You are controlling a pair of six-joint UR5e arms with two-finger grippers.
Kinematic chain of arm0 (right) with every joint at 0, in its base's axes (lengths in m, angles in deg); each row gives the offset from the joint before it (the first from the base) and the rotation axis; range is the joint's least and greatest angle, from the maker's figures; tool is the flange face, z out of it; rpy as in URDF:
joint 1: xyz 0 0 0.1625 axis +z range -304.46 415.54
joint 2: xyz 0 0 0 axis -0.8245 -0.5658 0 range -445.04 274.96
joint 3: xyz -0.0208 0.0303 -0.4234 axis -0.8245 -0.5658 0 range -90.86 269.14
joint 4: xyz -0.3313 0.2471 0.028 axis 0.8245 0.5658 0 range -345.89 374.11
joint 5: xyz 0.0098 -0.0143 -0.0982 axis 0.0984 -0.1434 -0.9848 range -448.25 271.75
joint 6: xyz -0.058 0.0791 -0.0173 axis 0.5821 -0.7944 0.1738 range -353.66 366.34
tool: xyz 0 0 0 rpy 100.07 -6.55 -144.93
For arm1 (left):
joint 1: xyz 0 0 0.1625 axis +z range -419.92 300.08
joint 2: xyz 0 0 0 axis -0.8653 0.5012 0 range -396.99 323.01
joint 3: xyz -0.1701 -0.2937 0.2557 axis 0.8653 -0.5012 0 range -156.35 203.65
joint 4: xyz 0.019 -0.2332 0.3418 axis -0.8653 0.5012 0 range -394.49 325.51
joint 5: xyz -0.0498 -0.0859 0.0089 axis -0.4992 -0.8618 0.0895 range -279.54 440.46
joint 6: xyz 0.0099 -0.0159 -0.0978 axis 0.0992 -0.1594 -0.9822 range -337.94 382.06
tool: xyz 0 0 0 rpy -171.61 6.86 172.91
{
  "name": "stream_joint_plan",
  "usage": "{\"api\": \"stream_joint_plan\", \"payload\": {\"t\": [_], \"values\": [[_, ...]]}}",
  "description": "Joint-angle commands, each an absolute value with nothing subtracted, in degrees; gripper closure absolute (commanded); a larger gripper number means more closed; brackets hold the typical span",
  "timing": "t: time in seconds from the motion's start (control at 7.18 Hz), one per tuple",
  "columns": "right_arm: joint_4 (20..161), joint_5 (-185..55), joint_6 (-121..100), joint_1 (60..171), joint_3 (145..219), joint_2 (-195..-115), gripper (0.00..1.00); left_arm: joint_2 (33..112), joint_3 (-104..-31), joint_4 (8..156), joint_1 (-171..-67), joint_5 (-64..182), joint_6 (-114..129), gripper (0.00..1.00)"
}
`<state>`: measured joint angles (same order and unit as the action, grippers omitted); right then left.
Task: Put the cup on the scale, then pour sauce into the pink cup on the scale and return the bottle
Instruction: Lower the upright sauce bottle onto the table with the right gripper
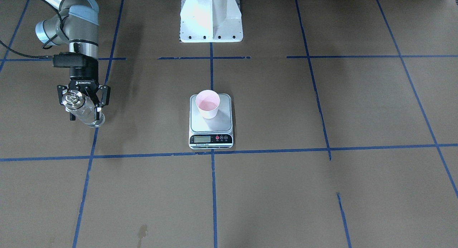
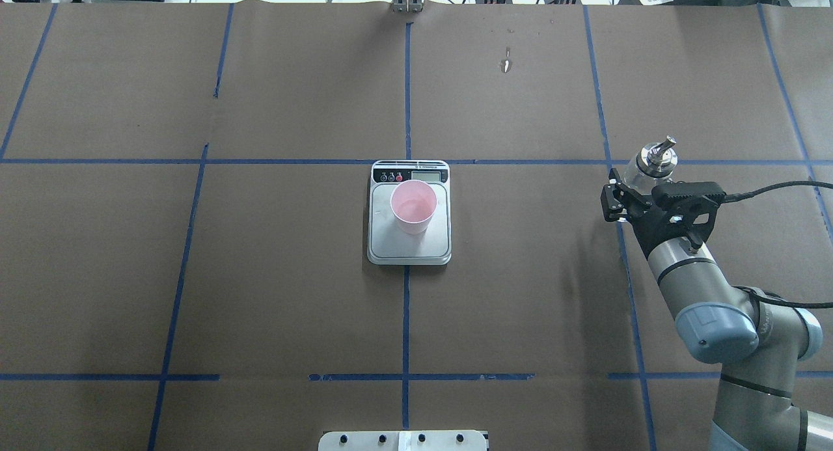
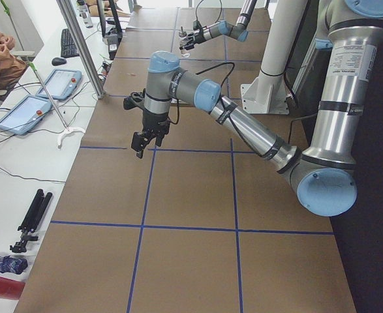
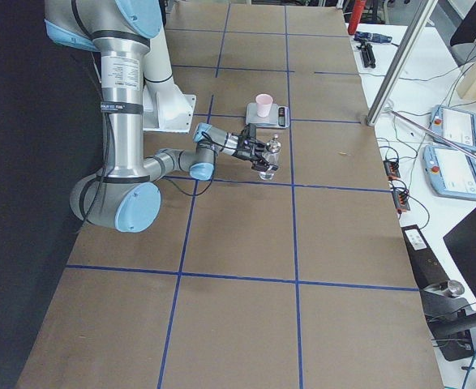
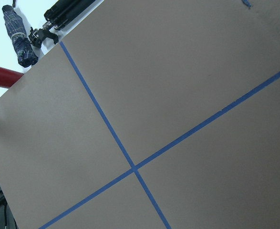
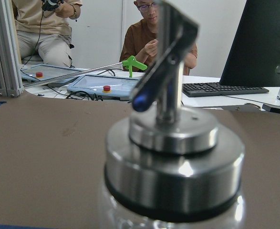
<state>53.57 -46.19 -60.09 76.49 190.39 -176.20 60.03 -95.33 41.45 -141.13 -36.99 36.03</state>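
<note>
- The right claw [image 1: 84, 113] was clamped on the bottle [image 2: 651, 161], with a finger on either side of the glass body below the metal collar.
- The bottle stood about upright in that grip. Its collar and bent pour spout [image 6: 164, 62] rose above the fingers and filled the right wrist view.
- The bottle's base was low over the tabletop [image 2: 260, 275] near a blue tape line [image 1: 93, 140]. Whether it touched the surface could not be told.
- The sauce could not be made out through the glass at this size.
- The cup [image 2: 412, 207] stood upright on the scale [image 2: 410, 249], on the half of the platform nearer the display [image 2: 426, 175].
- The cup and scale sat at the tabletop's middle, on the centre tape line. They were well apart from the right claw and the bottle, which were off to the robot's right.
- The left claw [image 3: 143, 139] hung pointing down over bare tabletop on the robot's left, far from the scale. It was wide open.
- The left wrist view showed mostly brown paper and a crossing of tape [image 5: 134, 168].
- A seated person [image 6: 151, 38] and tablets [image 6: 108, 86] were at a desk beyond the tabletop.
</note>
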Motion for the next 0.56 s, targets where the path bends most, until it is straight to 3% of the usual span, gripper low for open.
{"api": "stream_joint_plan", "payload": {"t": [0.0,0.42], "values": [[53.6,-43.2,-62.2,76.6,190.6,-176.3,1.00,59.9,-95.4,41.5,-141.1,-37.0,36.0,0.00],[53.9,-43.0,-62.2,76.8,190.0,-176.4,1.00,59.9,-95.4,41.5,-141.1,-37.0,36.0,0.00]]}}
